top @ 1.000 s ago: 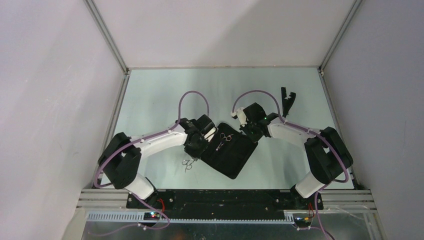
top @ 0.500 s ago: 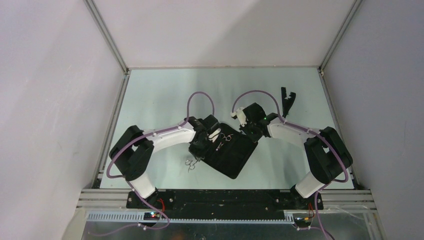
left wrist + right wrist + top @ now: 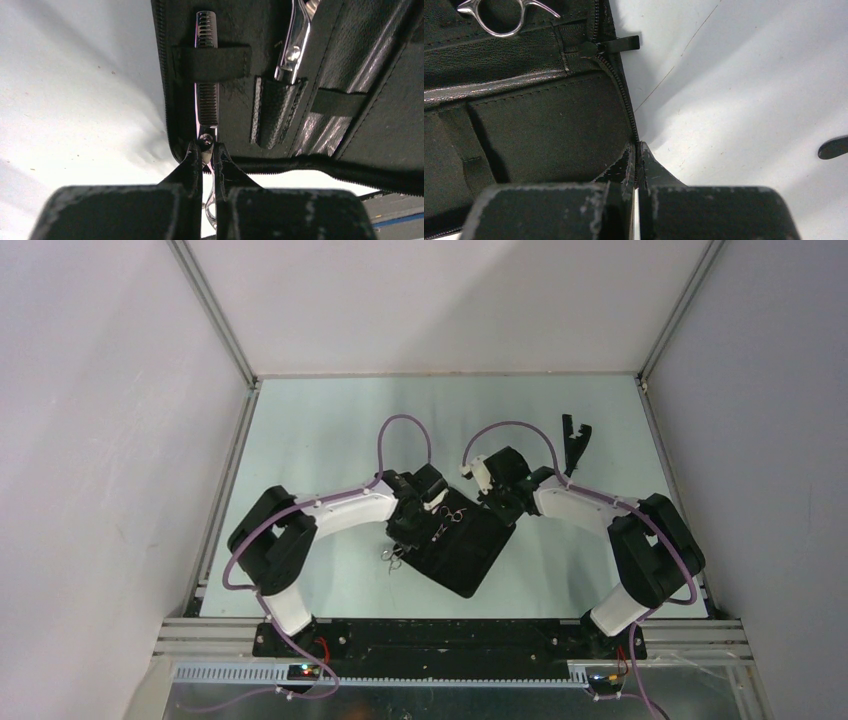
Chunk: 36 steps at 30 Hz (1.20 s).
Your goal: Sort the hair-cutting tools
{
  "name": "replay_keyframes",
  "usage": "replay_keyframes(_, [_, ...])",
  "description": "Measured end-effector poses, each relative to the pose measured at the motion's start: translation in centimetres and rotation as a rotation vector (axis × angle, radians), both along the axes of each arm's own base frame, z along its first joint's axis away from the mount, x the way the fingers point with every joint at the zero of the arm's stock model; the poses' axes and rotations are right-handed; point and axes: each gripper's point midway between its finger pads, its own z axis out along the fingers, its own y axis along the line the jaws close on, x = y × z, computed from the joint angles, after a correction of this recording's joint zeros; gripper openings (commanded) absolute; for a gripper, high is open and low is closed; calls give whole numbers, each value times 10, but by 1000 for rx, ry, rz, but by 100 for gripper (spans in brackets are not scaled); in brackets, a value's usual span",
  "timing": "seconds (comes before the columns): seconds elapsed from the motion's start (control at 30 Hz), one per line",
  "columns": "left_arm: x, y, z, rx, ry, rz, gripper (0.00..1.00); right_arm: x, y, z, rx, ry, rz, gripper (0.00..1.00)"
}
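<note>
Toothed scissors going into the case loop

Left hand (image 3: pixel 206 150) clamped on the toothed scissors (image 3: pixel 206 97) at the pivot, blade threaded under the elastic loop (image 3: pixel 212 64) of the case (image 3: pixel 350 55). Right hand (image 3: pixel 636 155) pinched together on the case's zip edge. Second scissors (image 3: pixel 296 37) tucked in the next pocket. Black comb tool (image 3: pixel 574 440) well apart on the counter (image 3: pixel 300 440). Best done by pushing straight along the blade with the case pinned, letting go only once seated.
</note>
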Motion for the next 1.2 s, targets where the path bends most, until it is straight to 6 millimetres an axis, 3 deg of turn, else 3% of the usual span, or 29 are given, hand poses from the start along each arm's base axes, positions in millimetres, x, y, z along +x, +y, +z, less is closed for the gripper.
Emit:
replay_keyframes(0.5, [34,-19,0,1,-73,30,2,-2,3,0,-10,-5,19,0])
replay_keyframes(0.63, [39,-19,-3,13,-89,22,16,-3,4,0,-11,-6,23,0])
replay_keyframes(0.9, [56,-21,-1,21,-163,-19,66,-3,5,0,-9,-6,24,0])
replay_keyframes(1.03, [61,-21,7,6,-208,-11,72,-3,5,0,-8,-6,24,0])
replay_keyframes(1.2, [56,-11,48,-69,-302,42,63,-3,5,0,-7,-5,23,0])
